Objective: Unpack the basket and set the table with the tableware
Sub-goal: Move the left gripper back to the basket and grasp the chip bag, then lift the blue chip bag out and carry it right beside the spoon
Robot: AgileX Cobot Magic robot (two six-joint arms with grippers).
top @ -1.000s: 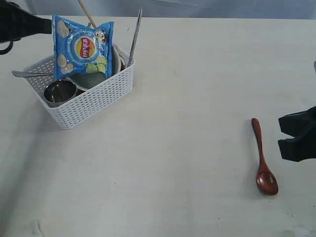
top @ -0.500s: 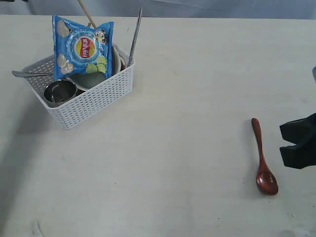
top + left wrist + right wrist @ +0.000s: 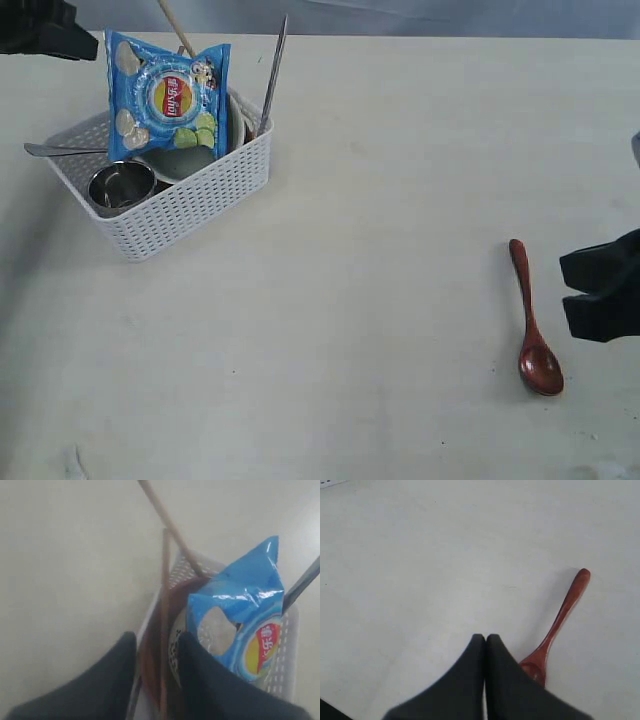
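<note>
Left tool parted, chopstick between tips, above basket. Right tool closed, empty, spoon just beside on worktop.

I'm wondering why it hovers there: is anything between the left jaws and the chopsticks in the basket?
Nothing visible. One of the chopsticks shows right in the gap of the open left jaws. The blue chips bag stands beside them in the basket, not in between.

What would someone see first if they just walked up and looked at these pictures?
The bright blue chips bag jumps out, standing upright in the white basket at the far left of the exterior view. Next comes the dark red wooden spoon, lying alone on the pale table at the right, near a black arm.
</note>
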